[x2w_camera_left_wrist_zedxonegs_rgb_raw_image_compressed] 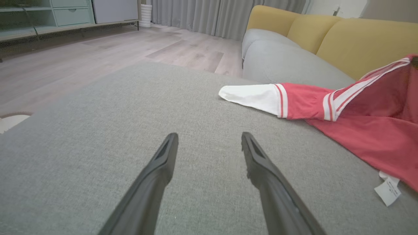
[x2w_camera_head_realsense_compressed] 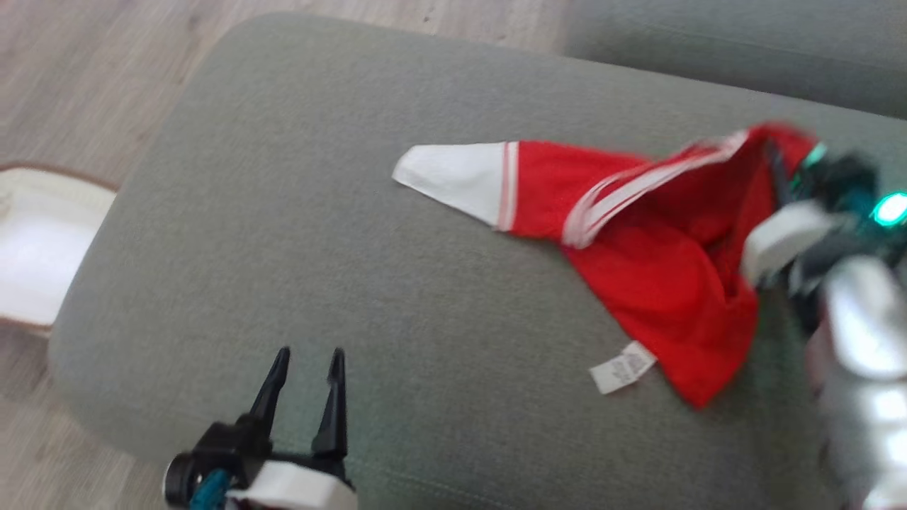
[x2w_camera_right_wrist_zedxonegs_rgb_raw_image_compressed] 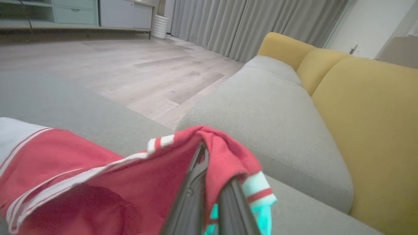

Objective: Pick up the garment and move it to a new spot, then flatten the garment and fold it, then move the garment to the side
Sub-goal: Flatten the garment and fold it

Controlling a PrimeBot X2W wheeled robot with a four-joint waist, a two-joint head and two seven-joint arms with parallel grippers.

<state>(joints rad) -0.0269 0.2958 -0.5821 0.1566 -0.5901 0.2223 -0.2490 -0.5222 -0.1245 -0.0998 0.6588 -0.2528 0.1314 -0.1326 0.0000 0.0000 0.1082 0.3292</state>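
Observation:
A red garment (x2w_camera_head_realsense_compressed: 652,248) with white stripes and a white sleeve end (x2w_camera_head_realsense_compressed: 453,177) lies on the grey cushion (x2w_camera_head_realsense_compressed: 319,248), its right edge lifted. The right gripper (x2w_camera_head_realsense_compressed: 779,170) is shut on that raised edge; in the right wrist view its fingers (x2w_camera_right_wrist_zedxonegs_rgb_raw_image_compressed: 192,195) pinch the red fabric (x2w_camera_right_wrist_zedxonegs_rgb_raw_image_compressed: 222,153). A white care label (x2w_camera_head_realsense_compressed: 622,367) hangs off the garment's near hem. The left gripper (x2w_camera_head_realsense_compressed: 306,358) hovers open low over the cushion's near left part, well apart from the garment (x2w_camera_left_wrist_zedxonegs_rgb_raw_image_compressed: 369,130), nothing between its fingers (x2w_camera_left_wrist_zedxonegs_rgb_raw_image_compressed: 163,163).
A grey sofa seat (x2w_camera_right_wrist_zedxonegs_rgb_raw_image_compressed: 267,114) with yellow back cushions (x2w_camera_right_wrist_zedxonegs_rgb_raw_image_compressed: 369,114) stands beyond the cushion. Wood floor (x2w_camera_left_wrist_zedxonegs_rgb_raw_image_compressed: 98,58) spreads to the left, with a white, brown-rimmed object (x2w_camera_head_realsense_compressed: 35,248) beside the cushion's left edge. A cabinet (x2w_camera_left_wrist_zedxonegs_rgb_raw_image_compressed: 65,13) and curtains (x2w_camera_left_wrist_zedxonegs_rgb_raw_image_compressed: 202,16) lie far off.

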